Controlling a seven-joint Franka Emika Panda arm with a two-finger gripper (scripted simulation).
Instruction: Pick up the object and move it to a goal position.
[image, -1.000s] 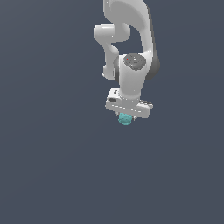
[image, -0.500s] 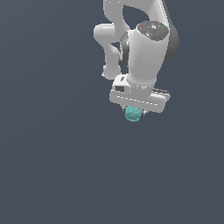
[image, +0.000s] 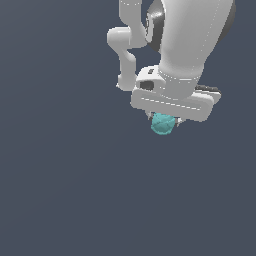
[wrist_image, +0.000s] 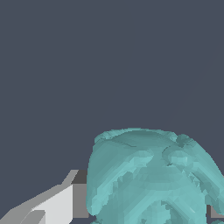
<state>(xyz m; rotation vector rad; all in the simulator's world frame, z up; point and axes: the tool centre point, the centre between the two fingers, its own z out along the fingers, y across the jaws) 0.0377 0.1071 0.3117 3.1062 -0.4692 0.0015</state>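
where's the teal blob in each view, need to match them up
Exterior view: the teal blob hangs just under the white end effector, right of centre in the upper half of the picture.
Wrist view: the blob fills the lower right, cut off by the frame edge.
Shared landmark: the white finger pressed against the blob's side.
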